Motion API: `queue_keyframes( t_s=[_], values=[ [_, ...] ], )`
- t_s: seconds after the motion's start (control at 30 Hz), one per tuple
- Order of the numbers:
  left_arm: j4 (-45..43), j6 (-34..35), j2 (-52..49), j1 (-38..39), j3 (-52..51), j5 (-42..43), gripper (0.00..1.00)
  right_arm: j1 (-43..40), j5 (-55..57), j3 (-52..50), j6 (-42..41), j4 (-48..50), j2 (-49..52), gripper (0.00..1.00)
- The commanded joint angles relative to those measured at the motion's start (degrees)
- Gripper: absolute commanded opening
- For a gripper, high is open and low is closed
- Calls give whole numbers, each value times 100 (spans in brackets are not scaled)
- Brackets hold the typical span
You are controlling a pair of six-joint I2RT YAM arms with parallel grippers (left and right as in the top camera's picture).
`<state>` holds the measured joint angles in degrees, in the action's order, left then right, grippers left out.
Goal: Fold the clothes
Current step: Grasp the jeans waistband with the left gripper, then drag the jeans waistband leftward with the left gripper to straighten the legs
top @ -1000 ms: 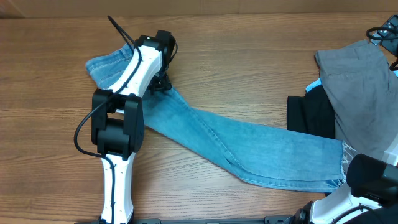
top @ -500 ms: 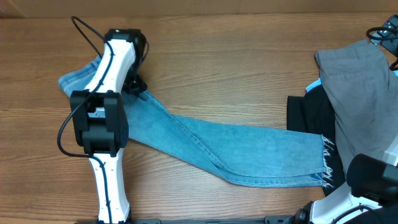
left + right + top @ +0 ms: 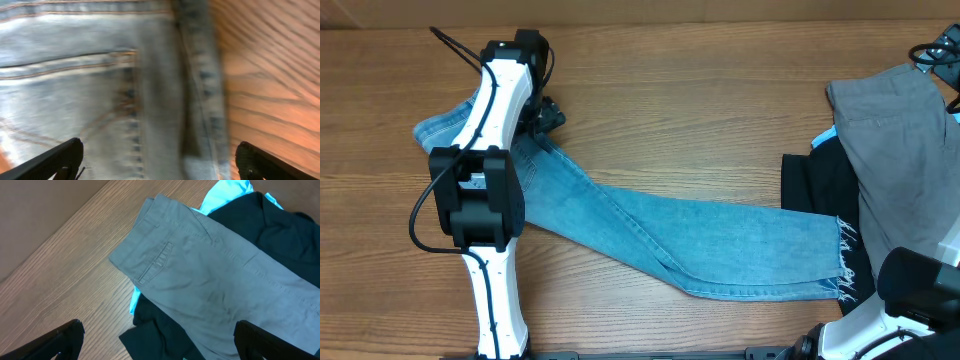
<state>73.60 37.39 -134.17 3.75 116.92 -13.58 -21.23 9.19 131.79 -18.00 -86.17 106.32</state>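
Observation:
The light-blue jeans lie flat across the table, with the waist at the far left and the frayed hems at the right. My left gripper hovers over the waist end. In the left wrist view the left gripper is open and empty, above a stitched pocket of the jeans. A grey garment lies on a black one at the right. In the right wrist view my right gripper is open and empty above the grey garment and the black one.
A bright cyan cloth pokes out from under the grey garment. The right arm's base sits at the front right, close to the hems. Black cables hang at the far right edge. The left arm reaches over the jeans' left part.
The left arm dragged the jeans to the left, so the hems came away from the right arm's base. In the last half second the jeans stayed put and the gripper shifted slightly.

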Motion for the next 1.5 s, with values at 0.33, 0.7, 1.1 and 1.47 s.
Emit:
queue_keyframes(
  t_s=[0.33,0.7,1.1,1.47],
  values=[
    [-13,-483,-520,4,-20,450,100,4,-7,94,-17,11,-175,100],
    [247,-546,-866,2,-9,-203,88,4,-7,94,-17,13,-175,100],
    [588,-509,-863,0,66,-507,12,4,-7,94,-20,11,-175,100],
    [1650,-496,-863,0,1526,-605,4,4,-7,94,-17,11,-175,100]
  ],
)
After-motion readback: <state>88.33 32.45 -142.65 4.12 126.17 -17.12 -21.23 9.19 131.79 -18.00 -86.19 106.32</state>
